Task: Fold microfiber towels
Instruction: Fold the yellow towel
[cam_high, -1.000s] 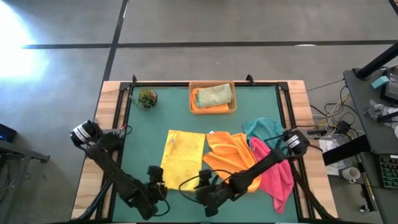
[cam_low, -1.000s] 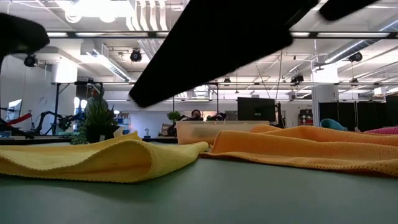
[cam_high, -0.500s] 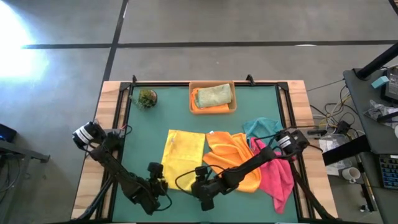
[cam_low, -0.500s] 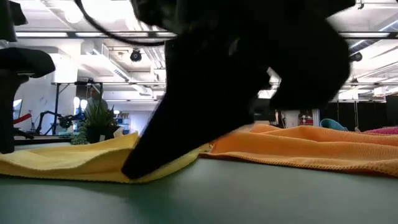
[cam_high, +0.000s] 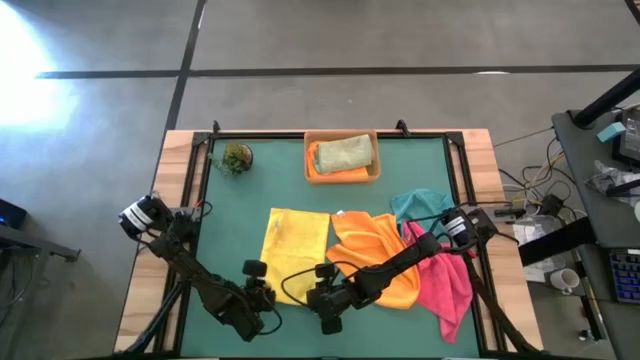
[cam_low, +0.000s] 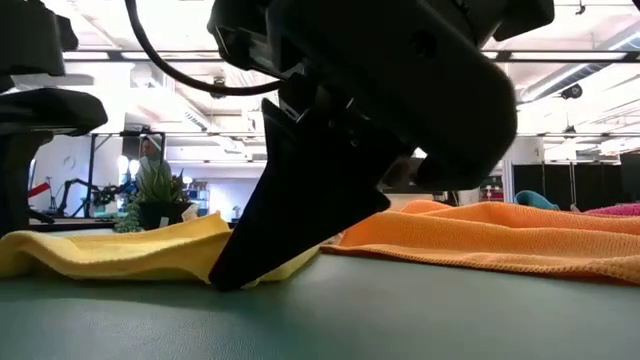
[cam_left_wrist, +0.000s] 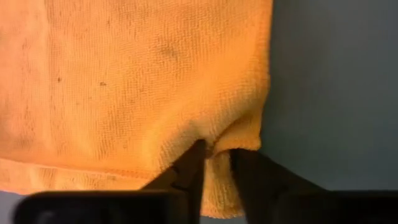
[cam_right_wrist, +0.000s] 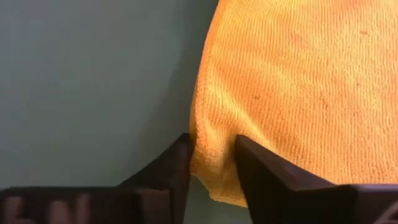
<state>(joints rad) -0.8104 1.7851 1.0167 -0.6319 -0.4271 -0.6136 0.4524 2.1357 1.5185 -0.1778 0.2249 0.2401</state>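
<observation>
The yellow towel (cam_high: 297, 245) lies spread flat on the green table, left of centre. My left gripper (cam_high: 266, 294) is at the towel's near left corner and my right gripper (cam_high: 322, 298) at its near right corner, each still closing on the cloth. In the low view the right gripper's dark fingers (cam_low: 235, 272) slant down onto the near edge of the yellow towel (cam_low: 120, 250). An orange towel (cam_high: 375, 245), a pink one (cam_high: 450, 280) and a teal one (cam_high: 425, 205) lie crumpled and overlapping to the right. My left gripper has the yellow towel's near left corner (cam_left_wrist: 216, 148) between its two fingers, and the cloth bunches up in a small ridge between them. The fingers slant steeply down from the near side. The towel's remaining cloth lies flat on the table. My right gripper has the near right corner (cam_right_wrist: 208, 163) between its two fingers; one finger (cam_right_wrist: 180, 163) is at the side edge, the other (cam_right_wrist: 252, 165) on the cloth. It slants down from the right. The towel lies on the table.
A tan tray (cam_high: 311, 172) at the far middle holds a folded olive green towel (cam_high: 345, 152) on an orange one. A small green plant ball (cam_high: 237, 157) sits at the far left. Bare green table (cam_high: 225, 220) lies left of the yellow towel.
Both grippers have come down onto the yellow towel's near edge. Both have also gone a little toward the towel. In the low view the raised fold of the towel's near edge has been flattened under the right fingers.
</observation>
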